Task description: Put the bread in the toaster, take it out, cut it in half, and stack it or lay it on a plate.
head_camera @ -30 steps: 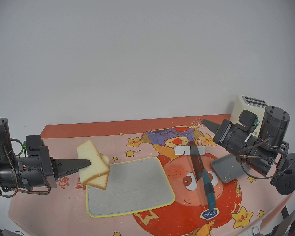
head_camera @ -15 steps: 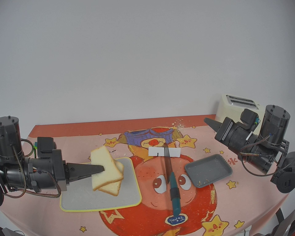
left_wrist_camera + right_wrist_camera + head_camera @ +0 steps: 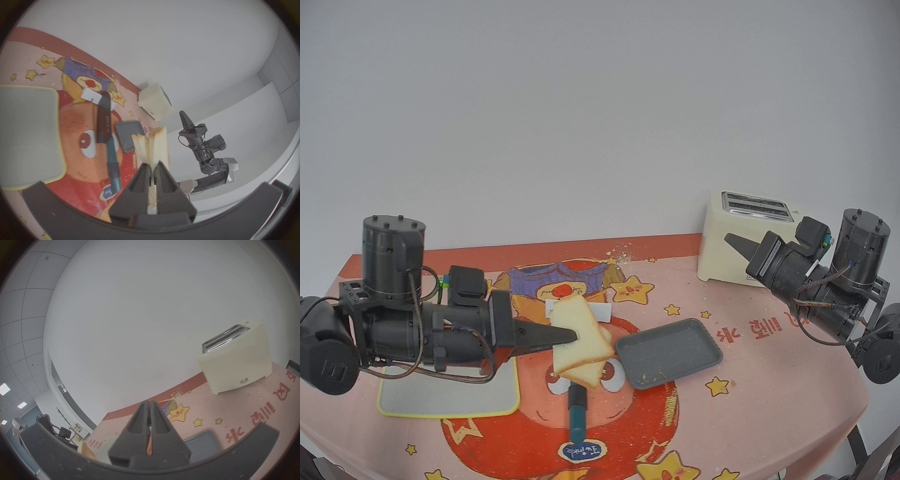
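Observation:
Two stacked halves of white bread (image 3: 579, 342) (image 3: 153, 146) hang in the air above the middle of the table, with my left gripper (image 3: 570, 336) (image 3: 152, 170) shut on them. They are just left of the grey plate (image 3: 669, 352) (image 3: 128, 135) (image 3: 201, 444), over the knife. The knife's teal handle (image 3: 577, 415) (image 3: 113, 167) shows below the bread in the head view. The cream toaster (image 3: 747, 239) (image 3: 155, 101) (image 3: 236, 355) stands at the back right, slots empty. My right gripper (image 3: 732, 240) (image 3: 150, 408) is shut on nothing, raised in front of the toaster.
A grey cutting mat with a yellow rim (image 3: 447, 400) (image 3: 28, 134) lies at the left under my left arm. A small white card (image 3: 603, 310) (image 3: 91, 96) lies behind the bread. The table's front edge is near the knife handle.
The camera has swung to the right, so the table's things shifted left in the picture. My left gripper has carried the bread from over the mat to beside the plate.

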Controlling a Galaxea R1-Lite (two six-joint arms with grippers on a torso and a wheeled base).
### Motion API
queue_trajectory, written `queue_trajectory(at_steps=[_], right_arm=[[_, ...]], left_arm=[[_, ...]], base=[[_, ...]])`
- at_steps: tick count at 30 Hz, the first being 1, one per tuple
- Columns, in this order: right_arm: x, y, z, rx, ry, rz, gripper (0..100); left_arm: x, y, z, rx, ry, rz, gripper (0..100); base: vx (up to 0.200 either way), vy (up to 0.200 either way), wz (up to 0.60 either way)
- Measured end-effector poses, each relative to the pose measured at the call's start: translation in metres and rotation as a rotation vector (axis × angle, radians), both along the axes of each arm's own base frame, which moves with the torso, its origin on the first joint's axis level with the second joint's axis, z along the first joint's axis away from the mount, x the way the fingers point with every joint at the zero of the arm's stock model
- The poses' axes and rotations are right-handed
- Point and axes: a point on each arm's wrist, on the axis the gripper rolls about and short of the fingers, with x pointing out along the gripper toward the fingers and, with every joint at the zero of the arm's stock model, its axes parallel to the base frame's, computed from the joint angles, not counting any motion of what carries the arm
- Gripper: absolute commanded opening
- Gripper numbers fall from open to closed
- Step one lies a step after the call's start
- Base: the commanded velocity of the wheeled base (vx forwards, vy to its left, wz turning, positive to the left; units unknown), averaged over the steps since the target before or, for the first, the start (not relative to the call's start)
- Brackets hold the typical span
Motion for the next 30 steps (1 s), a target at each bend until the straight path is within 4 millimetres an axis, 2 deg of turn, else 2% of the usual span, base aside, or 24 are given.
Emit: queue_trajectory(at_steps=[2,10,18,30], right_arm=[[0.0,-0.001,0.0,0.001,-0.001,-0.002,0],[0.0,-0.001,0.001,0.0,-0.002,-0.003,0],[-0.001,-0.002,0.001,-0.001,-0.006,-0.003,0],[-0.004,-0.002,0.004,-0.011,-0.022,0.003,0]], left_arm=[[0.006,-0.005,-0.002,0.003,0.008,-0.003,0],[0.032,-0.019,-0.011,0.016,0.032,-0.001,0],[0.059,-0.031,-0.034,0.039,0.101,0.023,0],[0.085,-0.046,-0.063,0.076,0.159,0.031,0]], base=[[0.0,-0.2,0.0],[0.0,0.0,0.0],[0.0,0.0,0.0],[0.0,0.0,0.0]])
